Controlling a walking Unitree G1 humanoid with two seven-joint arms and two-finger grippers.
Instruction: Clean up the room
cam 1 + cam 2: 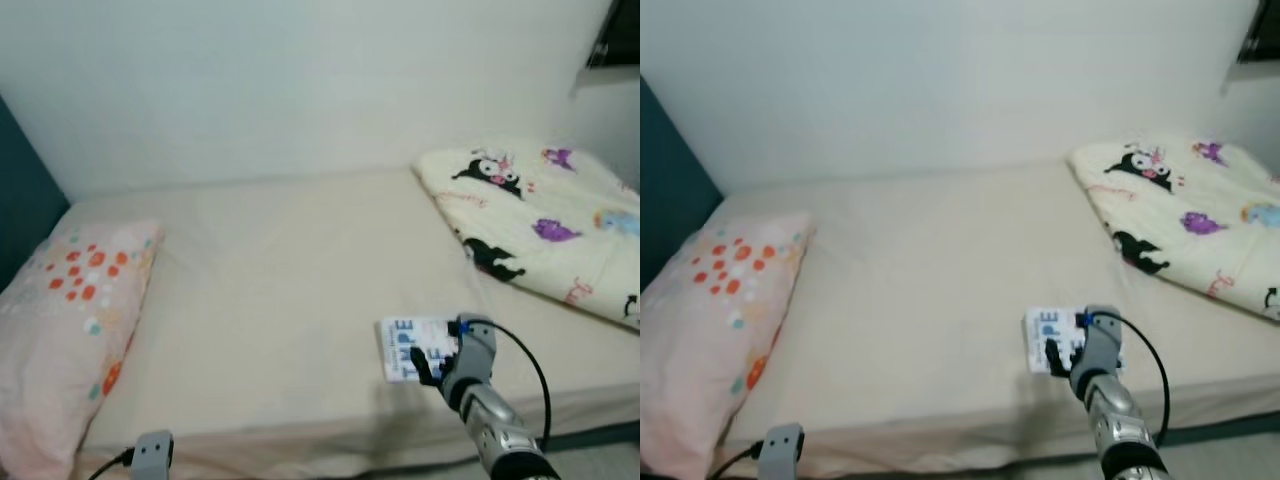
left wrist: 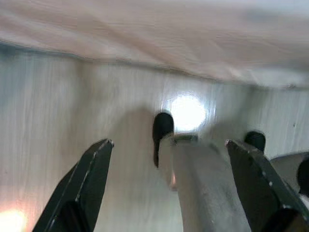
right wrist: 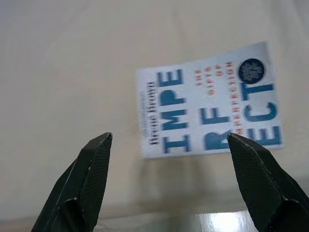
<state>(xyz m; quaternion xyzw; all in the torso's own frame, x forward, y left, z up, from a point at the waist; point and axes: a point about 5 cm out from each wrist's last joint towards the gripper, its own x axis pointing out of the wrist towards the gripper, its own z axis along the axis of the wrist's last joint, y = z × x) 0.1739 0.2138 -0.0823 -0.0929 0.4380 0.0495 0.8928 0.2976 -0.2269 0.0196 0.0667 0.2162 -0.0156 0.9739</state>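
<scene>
A white book with blue lettering [image 1: 408, 350] [image 3: 207, 99] lies flat on the cream bed [image 1: 290, 290], near its front edge on the right. My right gripper [image 1: 432, 375] [image 3: 169, 179] hovers just above the book's near edge, open, with nothing between its fingers. My left arm hangs low at the bed's front; its wrist [image 1: 152, 455] shows at the bottom left. In the left wrist view that gripper [image 2: 169, 183] is open over pale floor, with the robot's own leg between the fingers.
A pink pillow with orange dots [image 1: 75, 320] lies at the bed's left end. A folded cartoon-print blanket [image 1: 545, 225] sits at the right end. A white wall [image 1: 300, 90] runs behind the bed, and a dark teal headboard [image 1: 20, 200] stands at far left.
</scene>
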